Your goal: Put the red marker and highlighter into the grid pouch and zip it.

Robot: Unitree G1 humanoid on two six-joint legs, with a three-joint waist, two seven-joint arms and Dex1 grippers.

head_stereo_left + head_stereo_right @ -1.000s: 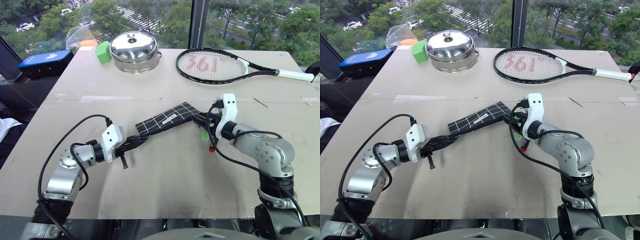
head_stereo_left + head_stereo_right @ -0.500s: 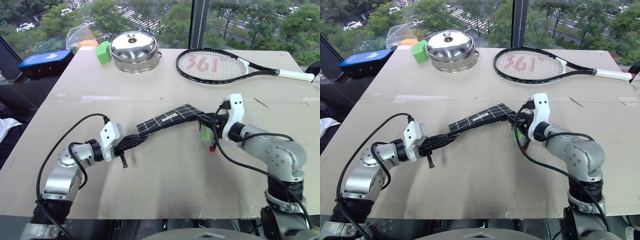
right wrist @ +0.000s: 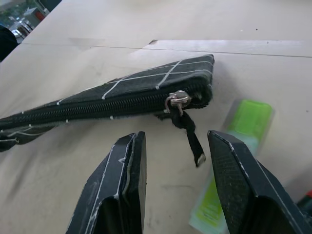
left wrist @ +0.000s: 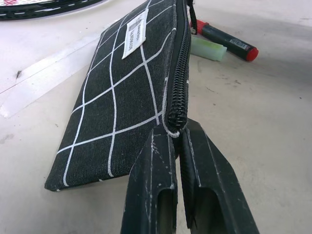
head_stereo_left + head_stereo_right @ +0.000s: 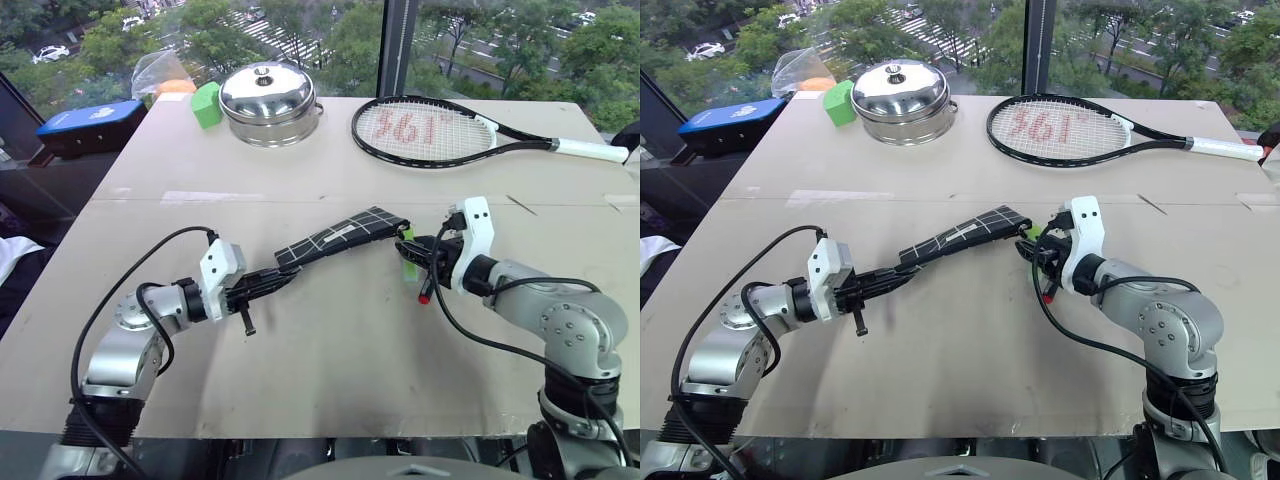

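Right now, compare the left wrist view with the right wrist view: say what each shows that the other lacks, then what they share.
Left wrist view only: the pouch's white label and the left gripper shut on the grid pouch.

Right wrist view only: the zipper slider with its dangling black pull, between the open right gripper.

Both: the grid pouch, zipped closed, with the highlighter and red marker outside it on the table.
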